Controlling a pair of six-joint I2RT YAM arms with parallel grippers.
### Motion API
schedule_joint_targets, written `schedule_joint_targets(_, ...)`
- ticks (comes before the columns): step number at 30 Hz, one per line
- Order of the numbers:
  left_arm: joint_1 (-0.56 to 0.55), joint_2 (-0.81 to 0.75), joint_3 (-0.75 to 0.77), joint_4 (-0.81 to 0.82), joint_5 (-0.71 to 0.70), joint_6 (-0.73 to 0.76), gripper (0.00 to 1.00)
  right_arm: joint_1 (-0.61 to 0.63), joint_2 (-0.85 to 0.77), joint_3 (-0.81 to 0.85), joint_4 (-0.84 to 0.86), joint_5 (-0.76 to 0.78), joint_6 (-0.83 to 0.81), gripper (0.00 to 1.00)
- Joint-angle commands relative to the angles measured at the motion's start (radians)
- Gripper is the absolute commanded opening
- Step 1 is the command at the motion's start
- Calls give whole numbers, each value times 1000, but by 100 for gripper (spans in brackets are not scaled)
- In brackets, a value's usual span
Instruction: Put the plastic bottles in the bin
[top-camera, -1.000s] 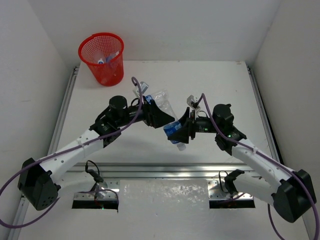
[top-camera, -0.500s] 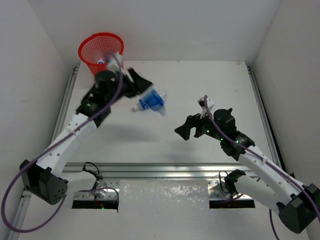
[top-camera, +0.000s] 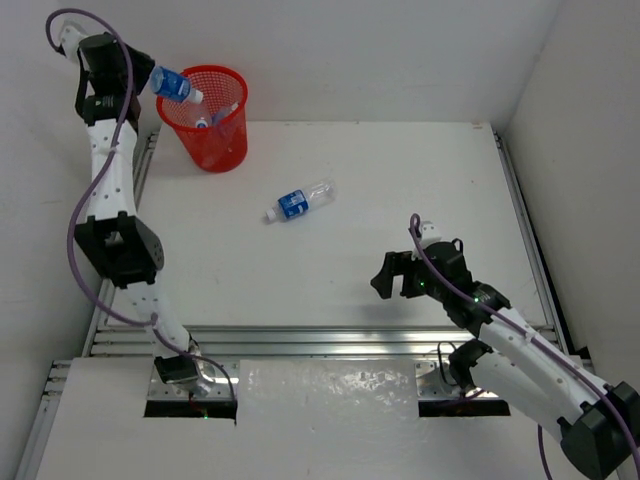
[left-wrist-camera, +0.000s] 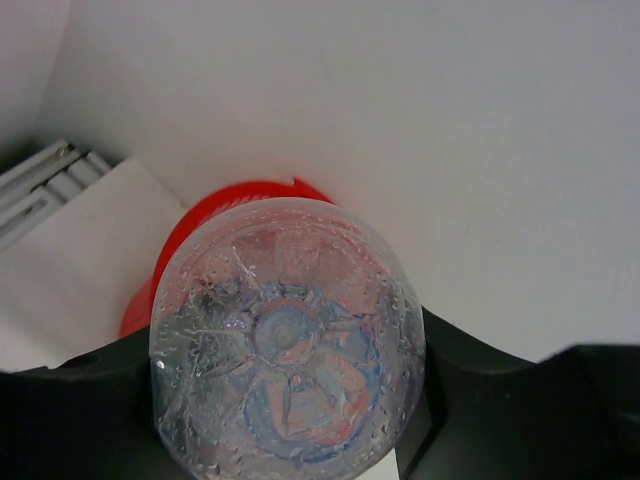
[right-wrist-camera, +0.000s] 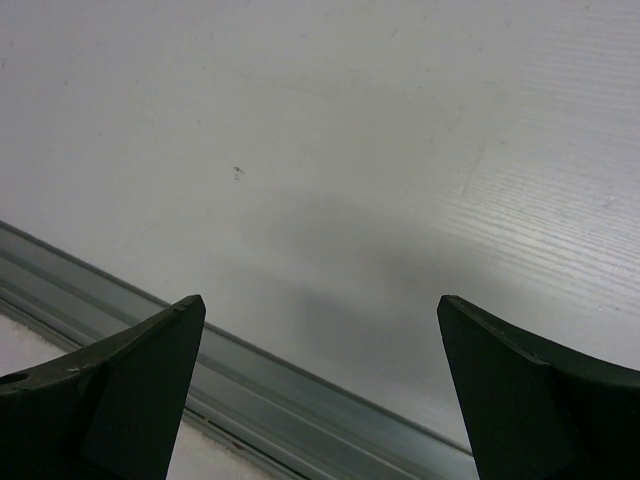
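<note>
Holding a blue-labelled bottle (top-camera: 172, 84) clenched at the rim of the bin (top-camera: 205, 135), the left gripper (top-camera: 148, 80) likely needs only to let go. The right gripper (top-camera: 385, 275) hangs spread and empty.

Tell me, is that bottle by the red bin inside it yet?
Not yet: the left claw holds the bottle tilted, cap toward the bin.

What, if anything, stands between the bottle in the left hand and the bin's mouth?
Nothing visible does. The left hand holds the bottle tilted cap-first right at the left rim of the bin, whose mouth is open. The bottles inside lie below the rim.
</note>
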Motion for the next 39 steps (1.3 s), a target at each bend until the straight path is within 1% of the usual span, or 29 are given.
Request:
schedule_joint_targets(1,13,170,244,-48,-11,17,15,6,-15,-12,46,-52,20,99)
schedule_joint_targets(2,13,199,296,-38,-9,20,19,6,-21,-22,61,-66,21,99)
schedule_joint_targets(3,13,218,293,-16,-12,20,36,4,-24,-38,86,-76,26,99)
schedule_joint_targets(5,13,252,266,94,26,17,59,6,-30,-43,95,-98,33,99)
schedule_joint_targets(6,13,267,266,123,54,11,86,6,-27,-49,112,-112,39,99)
schedule_joint_targets(7,11,313,278,204,166,23,99,7,-21,-52,123,-132,43,99)
schedule_joint_targets(8,11,345,363,212,210,25,100,7,-13,-55,134,-179,43,99)
schedule_joint_targets(9,8,382,400,229,256,22,100,7,-4,-52,135,-205,44,99)
schedule_joint_targets(10,9,367,375,254,302,17,100,7,14,-51,137,-225,43,99)
schedule_joint_targets(11,5,347,367,273,301,20,100,7,23,-52,140,-251,43,99)
schedule_joint_targets(14,0,260,411,246,260,71,100,9,59,-65,172,-256,58,99)
schedule_joint_targets(18,17,129,428,170,94,91,100,7,149,-36,212,-258,75,99)
schedule_joint_targets(22,31,13,370,119,77,117,100,9,269,65,272,-221,89,99)
schedule_joint_targets(23,31,-48,335,82,80,112,100,9,334,96,272,-210,86,99)
schedule_joint_targets(24,29,-88,291,64,115,106,100,10,374,127,272,-171,89,99)
schedule_joint_targets(25,31,-130,175,44,141,97,100,10,414,165,270,-132,98,99)
schedule_joint_targets(26,31,-229,96,24,169,74,100,10,457,243,257,-91,131,99)
schedule_joint_targets(27,29,-289,-85,22,233,63,100,12,541,280,249,-46,157,99)
schedule_joint_targets(28,31,-346,-181,27,262,48,100,12,584,322,235,53,199,99)
schedule_joint_targets(29,29,-472,-287,62,313,39,100,12,627,399,203,93,281,99)
schedule_joint_targets(30,26,-542,-481,77,330,31,100,13,711,441,186,123,317,99)
schedule_joint_targets(31,23,-672,-574,114,350,43,100,15,755,540,130,153,395,99)
schedule_joint_targets(32,22,-738,-669,126,365,51,100,18,802,601,93,164,433,99)
schedule_joint_targets(33,16,-806,-837,143,371,61,100,23,904,665,39,175,473,99)
schedule_joint_targets(34,16,-927,-909,165,377,115,100,24,957,808,-65,189,534,99)
schedule_joint_targets(35,13,-979,-975,153,329,126,100,30,1009,884,-119,212,567,99)
schedule_joint_targets(36,13,-1032,-1086,149,319,147,100,39,1109,1020,-179,236,601,99)
schedule_joint_targets(37,11,-1114,-1130,139,309,207,100,46,1152,1072,-248,276,643,99)
schedule_joint_targets(39,2,-1175,-1243,130,250,247,100,65,1261,1202,-291,317,688,99)
